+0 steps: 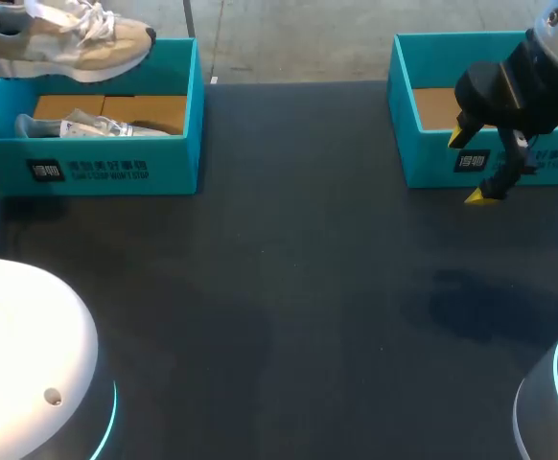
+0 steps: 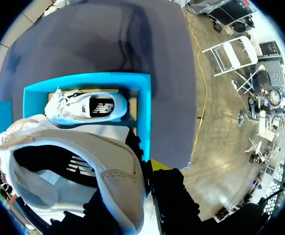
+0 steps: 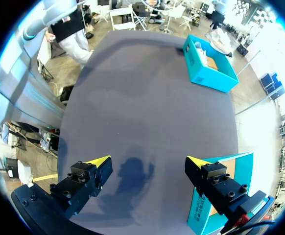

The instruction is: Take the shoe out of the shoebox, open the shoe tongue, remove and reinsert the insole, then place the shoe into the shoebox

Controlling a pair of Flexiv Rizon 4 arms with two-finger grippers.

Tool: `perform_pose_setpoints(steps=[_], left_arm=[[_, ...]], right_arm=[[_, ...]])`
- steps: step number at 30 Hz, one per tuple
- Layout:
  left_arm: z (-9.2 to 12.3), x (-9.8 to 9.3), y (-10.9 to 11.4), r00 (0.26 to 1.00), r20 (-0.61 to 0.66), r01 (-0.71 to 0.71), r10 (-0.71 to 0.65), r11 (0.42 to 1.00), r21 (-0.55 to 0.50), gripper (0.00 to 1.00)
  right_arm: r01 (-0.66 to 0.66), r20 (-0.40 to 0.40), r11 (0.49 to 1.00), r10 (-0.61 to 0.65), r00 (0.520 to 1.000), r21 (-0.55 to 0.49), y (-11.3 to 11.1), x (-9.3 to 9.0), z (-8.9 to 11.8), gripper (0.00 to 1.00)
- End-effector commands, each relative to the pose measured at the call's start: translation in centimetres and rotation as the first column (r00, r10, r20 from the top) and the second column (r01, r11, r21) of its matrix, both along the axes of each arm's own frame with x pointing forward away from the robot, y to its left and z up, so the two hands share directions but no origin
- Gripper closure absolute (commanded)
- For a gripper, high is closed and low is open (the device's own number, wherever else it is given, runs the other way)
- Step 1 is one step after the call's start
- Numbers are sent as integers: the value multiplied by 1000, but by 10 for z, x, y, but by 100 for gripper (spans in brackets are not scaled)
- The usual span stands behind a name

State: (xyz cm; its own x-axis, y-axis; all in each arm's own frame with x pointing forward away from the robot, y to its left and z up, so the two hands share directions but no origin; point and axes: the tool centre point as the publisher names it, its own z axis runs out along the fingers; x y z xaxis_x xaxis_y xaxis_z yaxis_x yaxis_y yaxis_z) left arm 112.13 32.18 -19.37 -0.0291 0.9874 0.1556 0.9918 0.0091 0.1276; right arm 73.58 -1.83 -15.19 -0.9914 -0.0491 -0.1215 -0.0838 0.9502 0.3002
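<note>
Dark table (image 1: 289, 287) underneath, with left box (image 1: 116, 168) at the far left corner and right box (image 1: 423, 168), its teal twin, at the far right edge. Judged to be the last step, under way: shoe (image 1: 68, 43) hanging above left box, over its far wall, gripped by the heel collar in left fingers (image 2: 172, 196), drawn in narrow on that wall, apparently one inside and one outside. Second shoe (image 1: 78, 126) on its side inside left box, beneath. Right fingers (image 3: 88, 174) spread wide, holding nothing, hovering just in front of right box's near wall. Next, probably: lower shoe into left box and let it go. Calls for keeping the shoe clear of left box's walls on the way in. Little margin beside the far and left edges; far more room over the stretch of table between the boxes and toward the near edge. Mind right box's wall if swinging right fingers inward.
</note>
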Motion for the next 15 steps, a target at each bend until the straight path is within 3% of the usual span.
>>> perform_pose_setpoints(steps=[1, 15], left_arm=[[-9, 5, -2, 1000, 1, 5, -5, 1000, 3, 100], [-52, 28, -4, 1000, -1, 28, -28, 1000, -11, 100]], right_arm=[[0, -4, 1000, 0, 1000, -4, 2, 3, 0, 0], [0, -4, 1000, 0, 1000, -4, 2, 3, 0, 0]])
